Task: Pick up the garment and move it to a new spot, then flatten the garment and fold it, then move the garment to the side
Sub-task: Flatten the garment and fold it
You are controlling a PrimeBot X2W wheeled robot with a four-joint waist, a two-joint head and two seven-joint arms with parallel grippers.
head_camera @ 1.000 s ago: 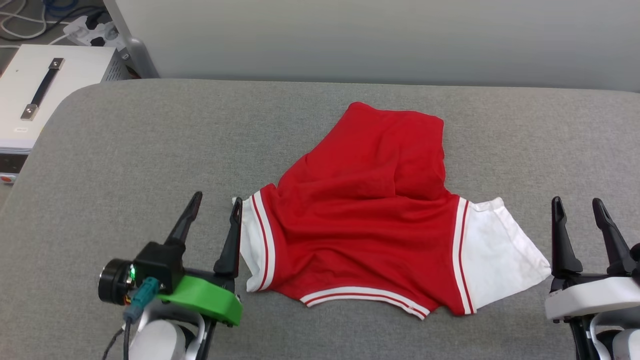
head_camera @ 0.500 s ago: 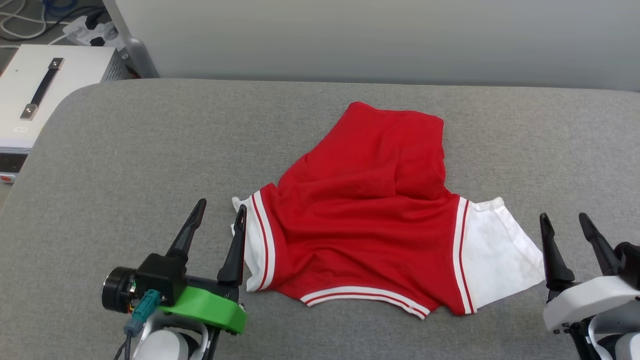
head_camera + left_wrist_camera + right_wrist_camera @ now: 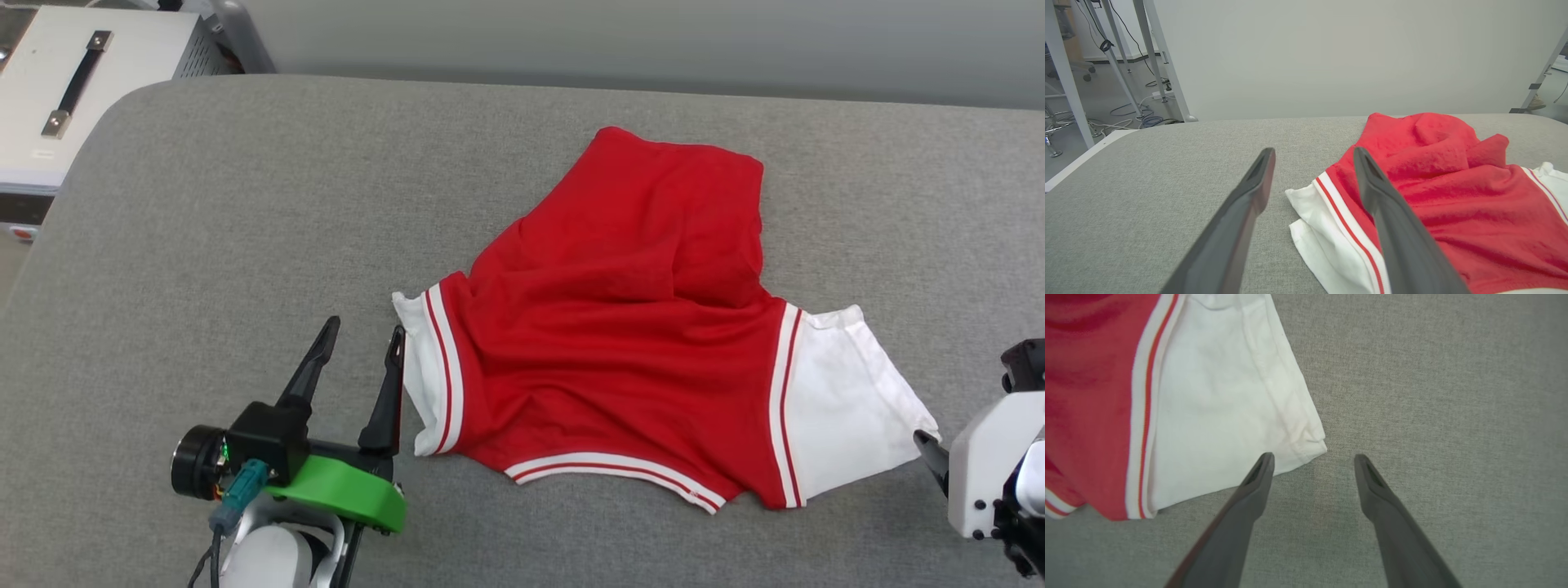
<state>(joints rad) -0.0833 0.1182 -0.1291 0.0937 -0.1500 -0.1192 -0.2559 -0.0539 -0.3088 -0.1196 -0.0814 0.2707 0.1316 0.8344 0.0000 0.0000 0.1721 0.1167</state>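
Note:
The garment point(image 3: 620, 343) lies crumpled on the grey padded table point(image 3: 245, 204), red with white sleeves and striped trim, its print hidden. My left gripper point(image 3: 365, 328) hovers open just left of the left white sleeve point(image 3: 420, 384). In the left wrist view its right finger point(image 3: 1392, 220) overlaps the sleeve's trim, and the gap of the gripper point(image 3: 1313, 151) holds nothing. My right gripper point(image 3: 1313, 456) is open and points down at the table. The corner of the right white sleeve point(image 3: 1229, 416) lies just past its left finger. Its white housing point(image 3: 988, 457) shows at the lower right.
A white box with a dark handle point(image 3: 73, 90) stands off the table's far left corner. A pale wall runs behind the table. White frame legs and floor cables point(image 3: 1126, 94) show to the left. Bare grey surface stretches left of and behind the garment.
The head camera has tipped down and shifted, so the whole picture sits differently. My right gripper has swung from fingers-up to pointing down by the right sleeve. The left gripper has barely moved.

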